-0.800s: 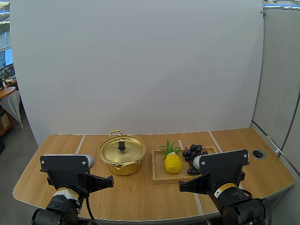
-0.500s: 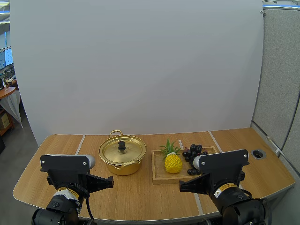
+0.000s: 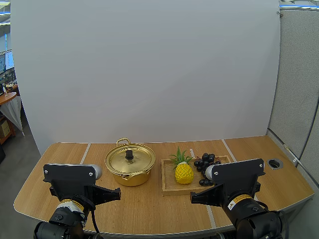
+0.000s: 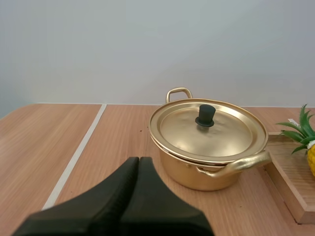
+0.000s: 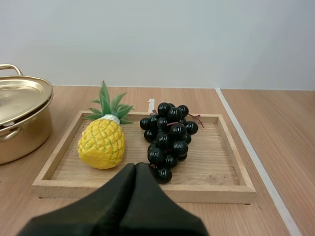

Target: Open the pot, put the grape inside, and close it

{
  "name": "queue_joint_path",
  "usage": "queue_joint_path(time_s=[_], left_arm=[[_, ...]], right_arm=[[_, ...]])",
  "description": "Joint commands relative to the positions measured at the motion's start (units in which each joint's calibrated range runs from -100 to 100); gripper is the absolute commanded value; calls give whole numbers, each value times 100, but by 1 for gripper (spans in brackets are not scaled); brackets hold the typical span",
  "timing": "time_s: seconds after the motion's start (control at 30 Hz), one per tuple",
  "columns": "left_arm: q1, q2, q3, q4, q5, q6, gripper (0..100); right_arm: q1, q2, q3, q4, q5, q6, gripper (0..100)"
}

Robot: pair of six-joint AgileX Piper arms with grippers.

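A golden pot [image 3: 130,165] [image 4: 211,147] stands on the table left of centre, its lid on, with a black knob [image 4: 206,115] on top. A bunch of dark grapes [image 3: 206,164] [image 5: 169,137] lies in a wooden tray [image 3: 169,186] [image 5: 142,189] to the pot's right. My left gripper [image 4: 138,164] is shut on nothing, low over the table short of the pot. My right gripper [image 5: 135,169] is shut too, just in front of the tray's near rim, facing the grapes. In the high view both arms sit at the table's near edge.
A yellow toy pineapple [image 3: 183,170] [image 5: 103,140] with green leaves stands in the tray, left of the grapes and next to the pot. A round grommet hole [image 3: 274,163] sits in the table at the far right.
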Motion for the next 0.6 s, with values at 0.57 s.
queue_joint_path(time_s=[0.57], left_arm=[[-10,-25,-3005,0,1216,682,0]], right_arm=[[-21,-34,-3263,-223,1475,-16,0]])
